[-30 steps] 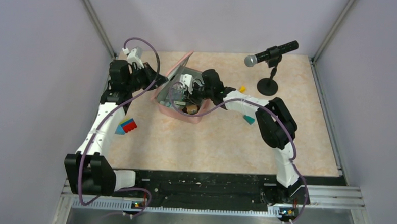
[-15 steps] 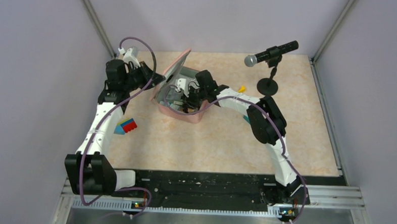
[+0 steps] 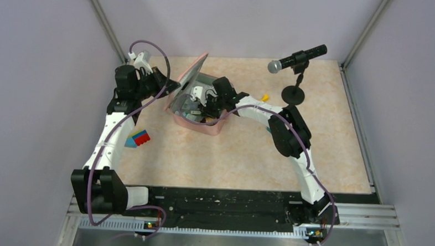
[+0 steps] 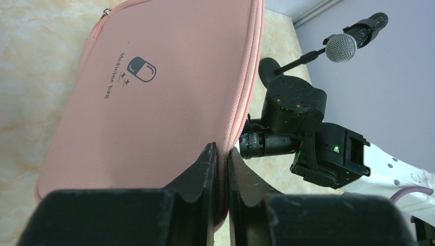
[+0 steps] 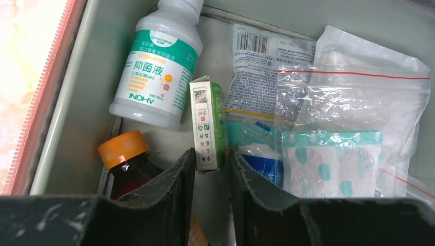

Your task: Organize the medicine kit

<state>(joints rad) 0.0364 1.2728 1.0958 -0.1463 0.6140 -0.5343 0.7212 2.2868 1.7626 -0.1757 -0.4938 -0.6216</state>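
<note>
The left tool (image 4: 221, 151) is pinching the lid edge of the medicine kit (image 4: 154, 92), propping it open at upper centre of the counter (image 3: 247, 157). The right tool (image 5: 211, 163) is straddling the green box (image 5: 206, 118), which is lying lengthwise between its fingers; I can't tell whether it's clamping.

Bottle (image 5: 156, 61), carton (image 5: 206, 123), bags (image 5: 354, 102) in medicine kit (image 3: 204, 128); microphone (image 3: 295, 59) right of kit.

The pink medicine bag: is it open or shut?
Open. The left gripper pinches the lid of the medicine kit, holding it up, and a white bottle lies uncovered inside.
</note>
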